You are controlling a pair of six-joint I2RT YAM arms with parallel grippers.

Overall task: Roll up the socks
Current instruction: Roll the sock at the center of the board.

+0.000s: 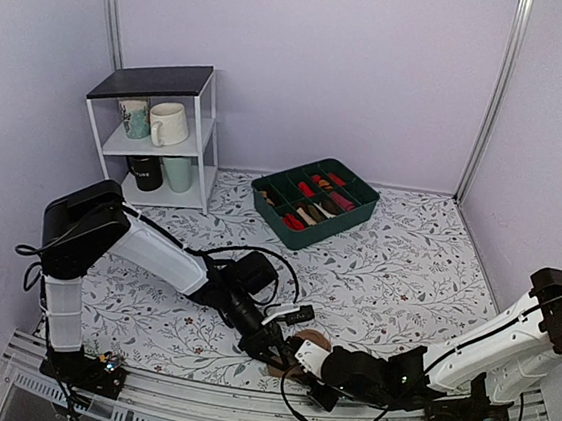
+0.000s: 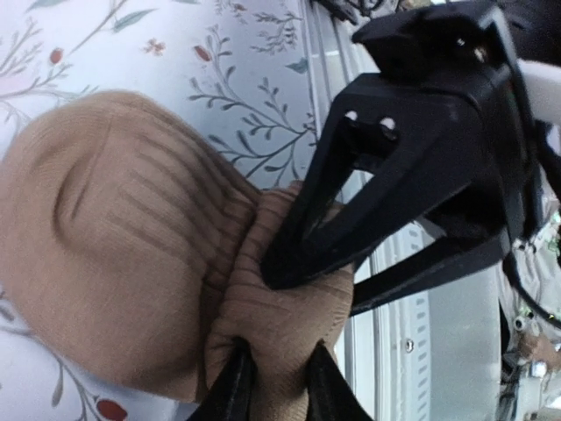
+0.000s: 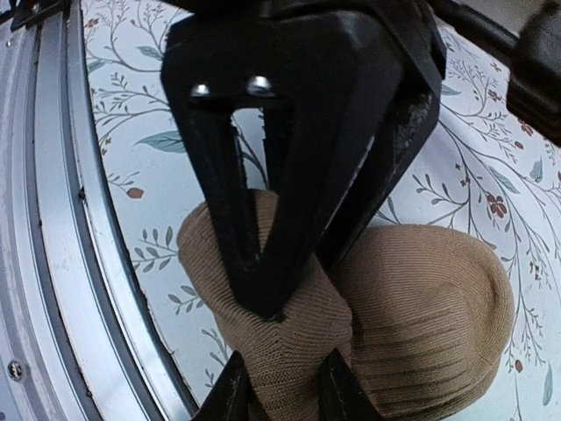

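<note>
Tan socks point(image 2: 123, 254) sit bundled, left gripper point(image 2: 279, 379) and right gripper point(image 3: 282, 379) both pinching one ribbed end tight.

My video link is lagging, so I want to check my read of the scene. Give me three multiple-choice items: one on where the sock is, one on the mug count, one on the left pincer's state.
1. Where is the sock?
A. On the floor.
B. On the table by the front rail.
C. In a drawer.

2. How many mugs stand on the shelf?
A. Two.
B. Six.
C. Four.

3. The left pincer is:
A. shut on the sock.
B. open above it.
C. out of view.

Answers:
1 B, the tan bundle lies on the floral table beside the rail.
2 C, two mugs stand on each of the two lower tiers.
3 A, it pinches the ribbed knit, as does the right pincer.
</note>
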